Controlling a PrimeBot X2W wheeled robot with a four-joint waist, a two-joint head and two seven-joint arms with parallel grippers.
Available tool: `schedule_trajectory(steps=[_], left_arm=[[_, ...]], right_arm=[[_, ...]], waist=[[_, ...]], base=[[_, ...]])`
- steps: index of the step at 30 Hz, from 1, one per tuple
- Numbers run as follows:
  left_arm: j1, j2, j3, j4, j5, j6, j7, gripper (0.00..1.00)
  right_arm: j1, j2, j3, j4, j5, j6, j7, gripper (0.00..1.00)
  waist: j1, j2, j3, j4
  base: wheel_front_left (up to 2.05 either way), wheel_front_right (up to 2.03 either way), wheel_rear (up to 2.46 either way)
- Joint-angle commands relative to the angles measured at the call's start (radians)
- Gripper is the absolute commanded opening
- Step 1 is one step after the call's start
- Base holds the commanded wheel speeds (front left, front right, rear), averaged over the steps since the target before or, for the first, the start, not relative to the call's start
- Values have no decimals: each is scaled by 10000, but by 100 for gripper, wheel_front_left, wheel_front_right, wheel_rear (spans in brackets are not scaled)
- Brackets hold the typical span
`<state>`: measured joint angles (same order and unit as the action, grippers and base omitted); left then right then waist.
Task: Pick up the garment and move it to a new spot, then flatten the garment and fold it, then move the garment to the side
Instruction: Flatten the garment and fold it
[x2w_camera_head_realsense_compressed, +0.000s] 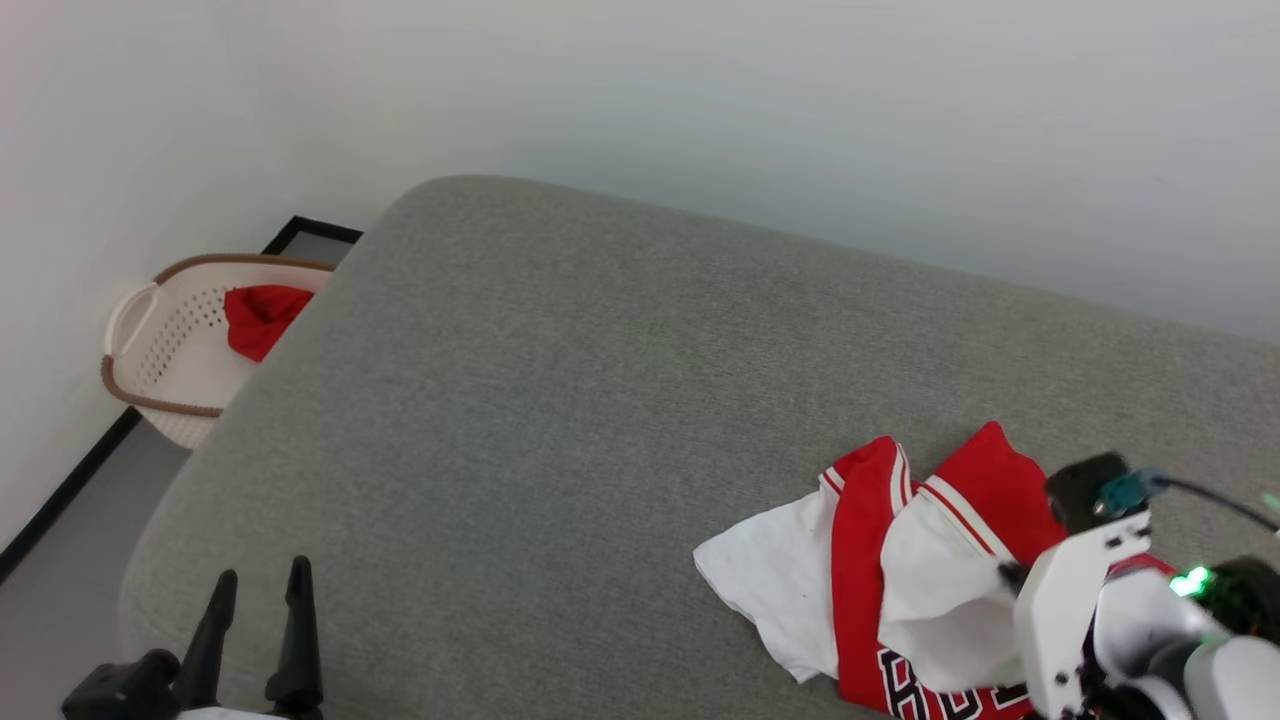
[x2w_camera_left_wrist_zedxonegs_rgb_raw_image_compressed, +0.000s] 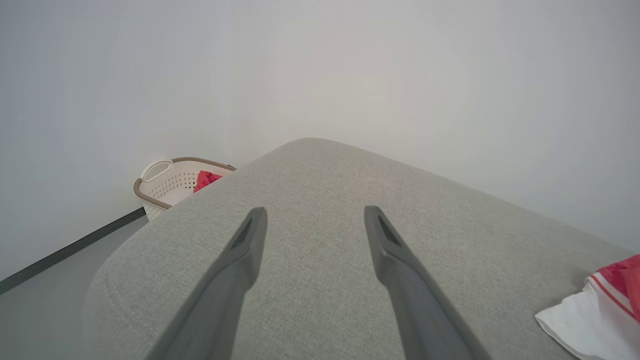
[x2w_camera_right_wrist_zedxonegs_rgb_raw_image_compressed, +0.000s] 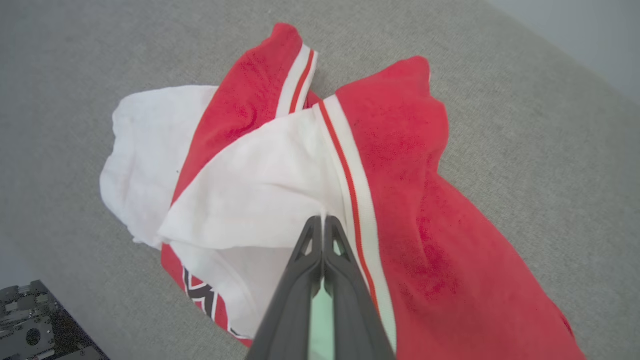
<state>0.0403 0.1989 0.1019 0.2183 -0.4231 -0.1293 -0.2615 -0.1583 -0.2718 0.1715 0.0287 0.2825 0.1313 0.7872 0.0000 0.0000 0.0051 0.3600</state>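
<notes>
Right hand (x2w_camera_right_wrist_zedxonegs_rgb_raw_image_compressed: 323, 221) pinched on garment (x2w_camera_right_wrist_zedxonegs_rgb_raw_image_compressed: 400, 165) white lining; left hand (x2w_camera_left_wrist_zedxonegs_rgb_raw_image_compressed: 315, 215) spread wide over grey cushion (x2w_camera_left_wrist_zedxonegs_rgb_raw_image_compressed: 325, 170).

Upholstered surface (x2w_camera_head_realsense_compressed: 560, 400): wall (x2w_camera_head_realsense_compressed: 800, 120) behind.
Garment (x2w_camera_head_realsense_compressed: 870, 560): heaped on surface, near right.
Right gripper (x2w_camera_right_wrist_zedxonegs_rgb_raw_image_compressed: 322, 220): on garment fold.
Left gripper (x2w_camera_head_realsense_compressed: 263, 570): over near left edge, well apart from garment.
Basket (x2w_camera_head_realsense_compressed: 150, 330): on floor (x2w_camera_head_realsense_compressed: 70, 600), left of surface; cloth (x2w_camera_head_realsense_compressed: 258, 315) inside.

- I'm looking at what seems a home-like room: a wide grey upholstered cushion (x2w_camera_head_realsense_compressed: 560, 400) against a plain white wall (x2w_camera_head_realsense_compressed: 800, 120).
- A perforated laundry basket (x2w_camera_head_realsense_compressed: 160, 345) holding red cloth (x2w_camera_head_realsense_compressed: 258, 315) stands on the floor beside it.
</notes>
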Motion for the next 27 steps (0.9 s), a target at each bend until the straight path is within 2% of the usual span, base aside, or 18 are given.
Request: schedule_trajectory(steps=[1, 10, 18, 27], left_arm=[[-102, -5, 19, -33, -51, -17, -41, 100], [-188, -51, -102, -99, -68, -17, -41, 100], [-439, -42, -329, -116, -137, -17, -41, 100], [-980, -74, -740, -53, -184, -17, -41, 100]], right_arm=[[-225, -8, -147, -11, -130, -10, -128, 0], [-1319, -274, -1117, 805, -295, -10, -922, 0], [-2460, -669, -2205, 2474, -486, -10, -1866, 0], [-3726, -1328, -3793, 4721, -1338, -10, -3142, 0]], waist=[[0, 0, 20, -66], [0, 0, 202, -190], [0, 0, 577, -81], [0, 0, 1250, 147]], base=[[0, 0, 0], [0, 0, 0], [0, 0, 0], [0, 0, 0]])
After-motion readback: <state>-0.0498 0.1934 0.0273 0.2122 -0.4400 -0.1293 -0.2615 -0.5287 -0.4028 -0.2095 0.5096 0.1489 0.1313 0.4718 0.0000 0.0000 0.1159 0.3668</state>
